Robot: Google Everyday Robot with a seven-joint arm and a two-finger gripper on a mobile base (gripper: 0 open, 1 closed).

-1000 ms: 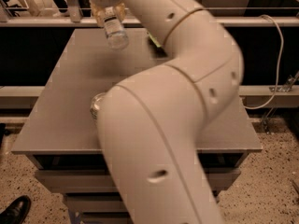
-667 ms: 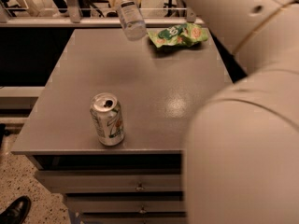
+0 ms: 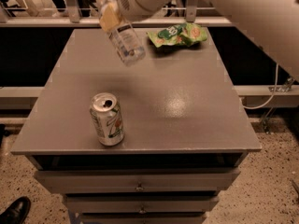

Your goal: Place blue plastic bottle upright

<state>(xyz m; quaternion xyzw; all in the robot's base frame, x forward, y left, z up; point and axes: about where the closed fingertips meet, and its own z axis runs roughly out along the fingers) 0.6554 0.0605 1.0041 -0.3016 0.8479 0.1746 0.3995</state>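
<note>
The gripper [image 3: 109,14] hangs above and well behind the can [image 3: 107,119], its fingers closed around the upper part of the bottle [image 3: 127,45], just under the white cap. The bottle is smooth clear plastic with a pale printed label. It is held in the air on a tilt, cap end up and to the left, rounded base down and to the right, apart from the table [image 3: 196,120].

The can is a silver metal cylinder with green and red print (its top is opened, the hole dark), upright near the table's front left edge. The table top is flat grey, matt, with a soft sheen to the right of the can. Its front edge runs straight, with drawers [image 3: 140,181] stacked below.

Far behind and to the right of the can, by the back edge, lies a crumpled green bag [image 3: 177,35], glossy and creased. From the can rightward, and back toward the bag, stretches broad open surface.

The arm [image 3: 233,6], a smooth white rounded shell, crosses above on the right. Below and left of the can, a black shoe [image 3: 14,211] rests on the speckled floor
</note>
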